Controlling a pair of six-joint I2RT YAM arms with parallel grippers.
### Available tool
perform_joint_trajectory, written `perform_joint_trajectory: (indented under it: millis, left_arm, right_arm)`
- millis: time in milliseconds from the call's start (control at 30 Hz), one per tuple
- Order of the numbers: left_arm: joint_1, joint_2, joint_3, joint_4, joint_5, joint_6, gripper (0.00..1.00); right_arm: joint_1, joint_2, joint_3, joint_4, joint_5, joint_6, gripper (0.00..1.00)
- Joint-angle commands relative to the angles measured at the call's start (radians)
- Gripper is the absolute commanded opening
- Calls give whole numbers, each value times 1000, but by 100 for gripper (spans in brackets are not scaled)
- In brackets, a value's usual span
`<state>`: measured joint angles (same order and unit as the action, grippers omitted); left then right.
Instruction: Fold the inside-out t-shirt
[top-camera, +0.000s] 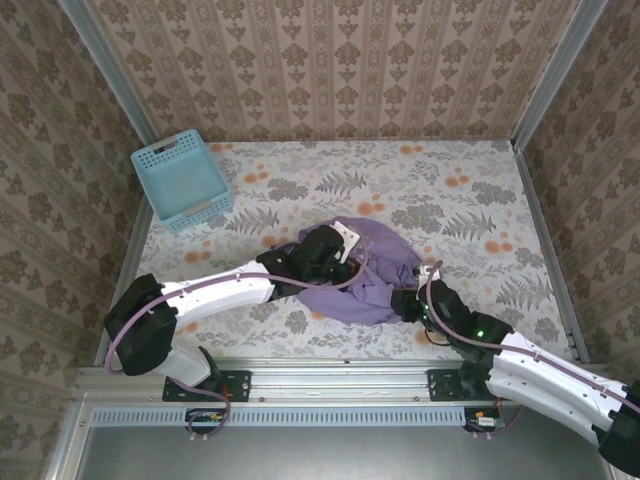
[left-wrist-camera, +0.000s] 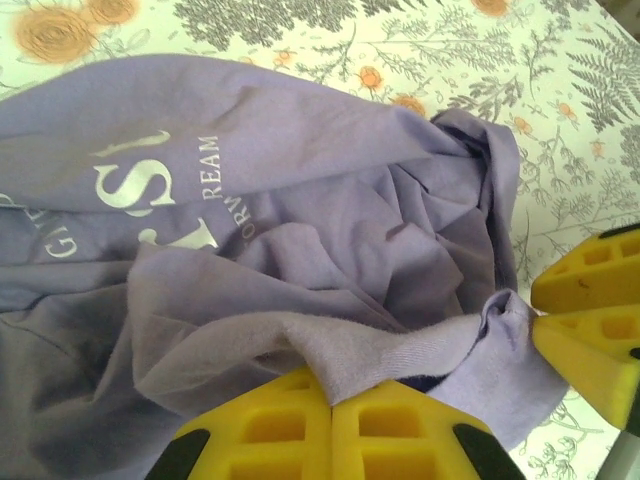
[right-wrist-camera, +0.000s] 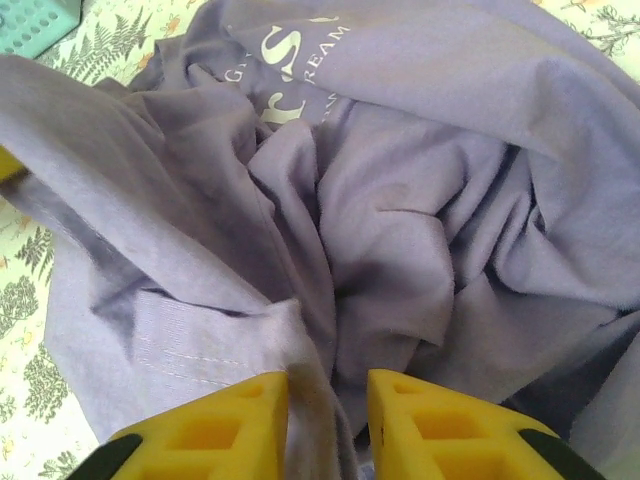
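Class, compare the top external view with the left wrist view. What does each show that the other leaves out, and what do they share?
Top external view: the light-blue plastic lattice basket at the far left of the floral-patterned table, and the patterned wallpaper walls.

Left wrist view: the white printed lettering on the crumpled lavender-purple cloth t-shirt, and, close up, the left tool with its yellow fingers shut on a fold of that cloth.

Shared: the t-shirt lying bunched on the floral table.
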<state>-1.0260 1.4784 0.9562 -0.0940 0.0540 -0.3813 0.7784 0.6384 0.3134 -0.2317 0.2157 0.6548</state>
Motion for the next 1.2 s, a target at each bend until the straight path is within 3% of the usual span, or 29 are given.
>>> perform_joint_trajectory:
  millis: [0,333,600,633,833,1033,1167]
  left_arm:
    - [5,-13,-20,32,46,2,0]
    - [8,-8,-10,32,49,3,0]
    - [15,-13,-12,27,46,7,0]
    - [17,-12,-12,28,48,7,0]
    - [53,-31,-27,45,89,-11,0]
    - [122,-87,-44,57,154,-36,0]
    - [237,-122,-79,100,252,-101,0]
  right_arm:
    - [-7,32,94,-117,-39,-60,32]
    - [-10,270,224,-185,-21,-129,37]
    - [-36,324,240,-167,-1,-148,39]
    - [-39,328,240,-162,-9,-151,38]
    - [-50,328,253,-159,-46,-168,0]
    - [-50,214,257,-202,-28,-183,0]
    - [-50,87,244,-206,-54,-216,0]
